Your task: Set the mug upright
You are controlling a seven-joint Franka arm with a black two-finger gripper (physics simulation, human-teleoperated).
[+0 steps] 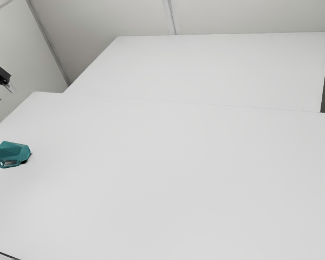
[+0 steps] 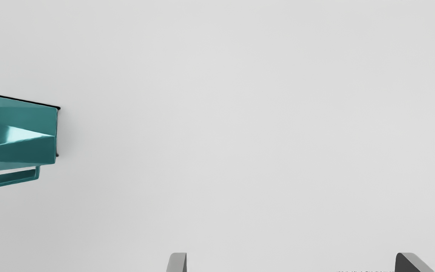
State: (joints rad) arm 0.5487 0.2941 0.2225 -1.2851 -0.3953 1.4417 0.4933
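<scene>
Nearest the camera in the wrist view, the end effector (image 2: 291, 262) is held wide, with nothing between its fingertips. The teal mug (image 1: 13, 154) is seen lying on its side on the white surface (image 1: 179, 173), at the exterior view's left, its handle (image 2: 8, 180) set along one flank. By its look, it may be judged light and stiff; its glossy facets could prove slippery, and if it is ceramic, a knock should be avoided. A hold would be best taken across the body, clear of the handle, so that it can be turned onto its base. The hand is raised, pointed roughly downward and well apart from the mug.
</scene>
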